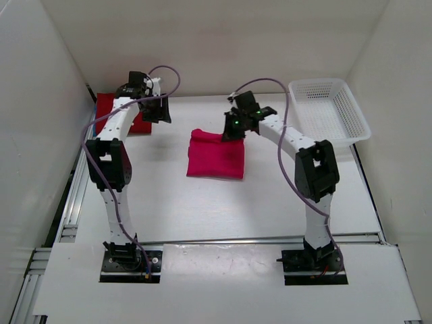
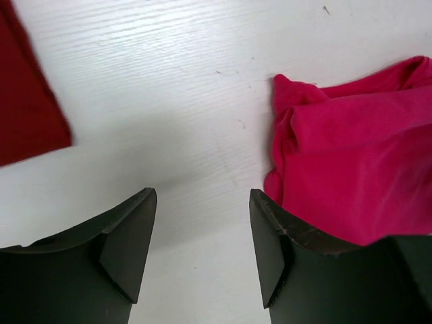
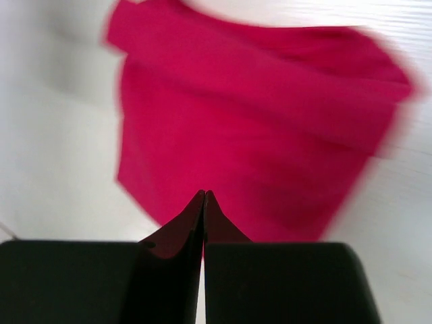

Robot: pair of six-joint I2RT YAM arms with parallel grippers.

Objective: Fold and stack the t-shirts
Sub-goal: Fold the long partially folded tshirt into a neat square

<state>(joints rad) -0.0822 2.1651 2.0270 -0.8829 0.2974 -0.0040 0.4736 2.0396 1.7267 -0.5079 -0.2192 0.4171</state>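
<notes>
Left: rises, folds forward at the elbow, hangs with left fingers (image 2: 128, 236) spread over the worktop (image 2: 182, 101) — between the dark red t-shirt (image 2: 27, 115) and the pink t-shirt (image 1: 216, 156). Right: arcs inward, tips down, right fingers (image 3: 179, 233) pressed together over the pink t-shirt's far right corner.

We could read no text, label, brand or number anywhere: none on the pink t-shirt (image 1: 216, 156), the dark red t-shirt (image 1: 106, 110) at ten o'clock, or the white basket (image 1: 329, 111) at two o'clock.

Folded shirt (image 1: 216, 155) centre, second shirt (image 1: 106, 106) back left, basket (image 1: 329, 108) back right
</notes>
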